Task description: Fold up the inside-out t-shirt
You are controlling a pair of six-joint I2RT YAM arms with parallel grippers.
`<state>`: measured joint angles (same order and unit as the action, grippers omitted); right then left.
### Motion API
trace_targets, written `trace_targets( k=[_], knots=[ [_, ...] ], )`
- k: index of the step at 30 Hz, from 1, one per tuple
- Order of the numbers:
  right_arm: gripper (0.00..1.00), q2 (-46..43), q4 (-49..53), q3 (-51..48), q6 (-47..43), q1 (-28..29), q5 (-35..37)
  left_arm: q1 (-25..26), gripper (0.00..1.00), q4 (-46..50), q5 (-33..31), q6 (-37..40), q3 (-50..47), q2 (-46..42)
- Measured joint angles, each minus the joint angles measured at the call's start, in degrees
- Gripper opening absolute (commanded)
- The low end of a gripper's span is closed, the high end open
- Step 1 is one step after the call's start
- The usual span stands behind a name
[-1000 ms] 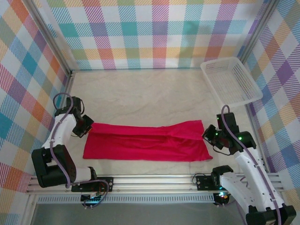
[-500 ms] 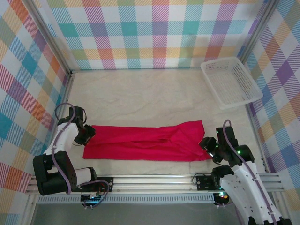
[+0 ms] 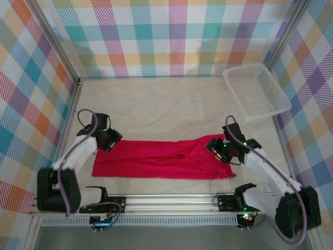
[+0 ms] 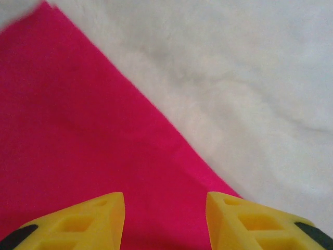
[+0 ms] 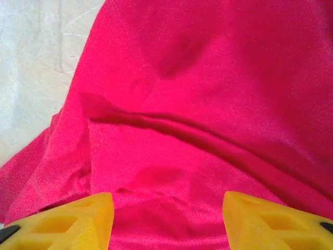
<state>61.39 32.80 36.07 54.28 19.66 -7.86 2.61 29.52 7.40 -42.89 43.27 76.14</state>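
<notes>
The inside-out t-shirt is soft and limp; left gripper and right gripper stand parted, empty; better pinch its corners

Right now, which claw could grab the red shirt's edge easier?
Probably the left claw: open, it sits right at the t-shirt's flat edge, table beside it. The right claw, open too, hovers over wrinkled cloth farther from an edge.

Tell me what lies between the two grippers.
In the top view, the crimson t-shirt, lying as a long band on the table, spans the stretch from the left gripper to the right gripper.
</notes>
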Motion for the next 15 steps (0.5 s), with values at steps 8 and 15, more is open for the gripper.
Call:
trace_targets(
  k=[8, 15],
  knots=[
    [0.56, 22.93, -9.66, 7.96, -1.05, -0.42, 2.82, 0.0, 0.43, -3.72, 3.04, -1.36, 9.29, 19.5],
    [0.53, 44.24, -9.16, 29.4, -6.34, -4.96, 4.2, 0.0, 0.41, -4.26, 3.5, -1.25, 23.5, 30.99]
  ],
)
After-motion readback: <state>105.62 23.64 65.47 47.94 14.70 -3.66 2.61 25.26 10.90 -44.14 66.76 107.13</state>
